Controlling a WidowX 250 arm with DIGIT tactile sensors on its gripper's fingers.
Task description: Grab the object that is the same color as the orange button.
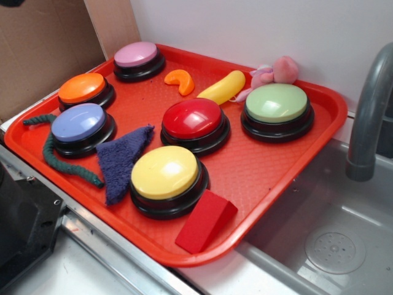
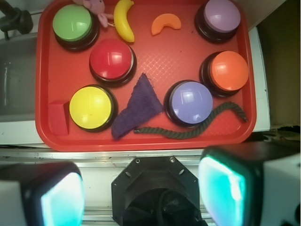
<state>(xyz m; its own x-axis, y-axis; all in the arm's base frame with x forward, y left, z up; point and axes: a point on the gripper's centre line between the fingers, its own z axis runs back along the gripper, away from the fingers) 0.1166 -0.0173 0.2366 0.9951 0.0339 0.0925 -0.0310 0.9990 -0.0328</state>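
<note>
The object, a small glossy orange crescent (image 1: pixel 179 81), lies at the back of the red tray (image 1: pixel 270 166) between the pink-topped button and the yellow banana toy. The wrist view shows this crescent (image 2: pixel 165 23) near the top. The orange button (image 1: pixel 84 89) stands at the tray's left side, and the wrist view has it (image 2: pixel 228 70) at the right. My gripper (image 2: pixel 141 193) is open, its two fingers wide apart with nothing between them. It hangs high over the black robot base (image 2: pixel 157 188), outside the tray's near edge and far from the crescent. The exterior view does not show the gripper.
On the tray are red (image 1: pixel 195 121), yellow (image 1: pixel 167 177), green (image 1: pixel 277 107), blue (image 1: pixel 81 126) and pink-topped (image 1: pixel 138 58) buttons, a yellow banana toy (image 1: pixel 222 87), a red wedge (image 1: pixel 204 221), a blue cloth (image 1: pixel 120 160), a green rope (image 1: pixel 64 163) and a pink plush (image 1: pixel 275 70). A sink (image 1: pixel 331 246) and faucet (image 1: pixel 368 117) are at the right.
</note>
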